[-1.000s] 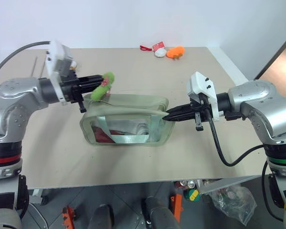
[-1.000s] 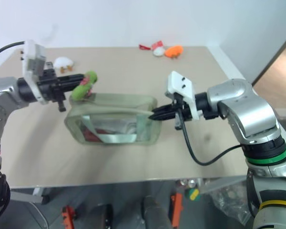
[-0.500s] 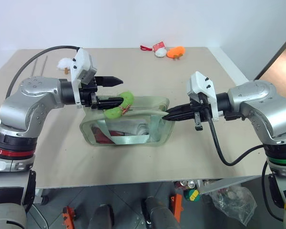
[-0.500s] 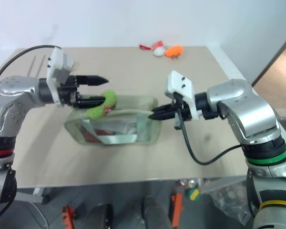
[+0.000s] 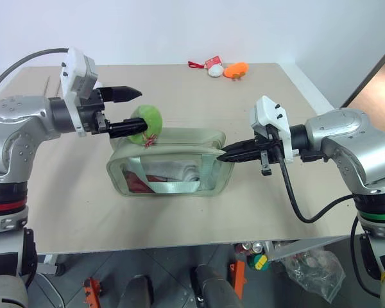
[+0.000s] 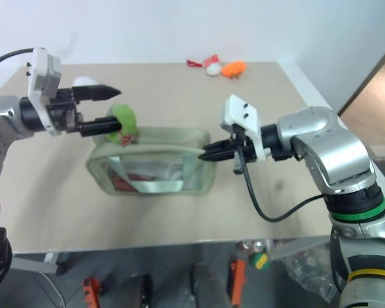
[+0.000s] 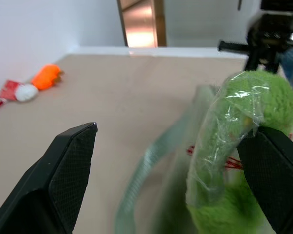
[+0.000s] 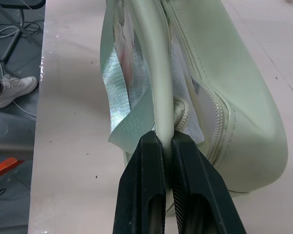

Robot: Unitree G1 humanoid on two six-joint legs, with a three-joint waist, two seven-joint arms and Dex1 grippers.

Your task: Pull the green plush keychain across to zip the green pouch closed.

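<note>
On table point(image 5: 256, 212), left gripper point(image 5: 136, 110) wide beside green plush keychain point(image 5: 146, 120), right gripper point(image 5: 223, 154) pinching green pouch point(image 5: 179, 154).

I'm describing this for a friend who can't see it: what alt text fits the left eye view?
A robot's open left gripper has the green plush keychain against its lower finger at one end of the green pouch on a table. Its right gripper is shut on the pouch's other end.

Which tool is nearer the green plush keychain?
Left. The left tool is open around the green plush keychain; the right tool grips the green pouch at its far end.
</note>
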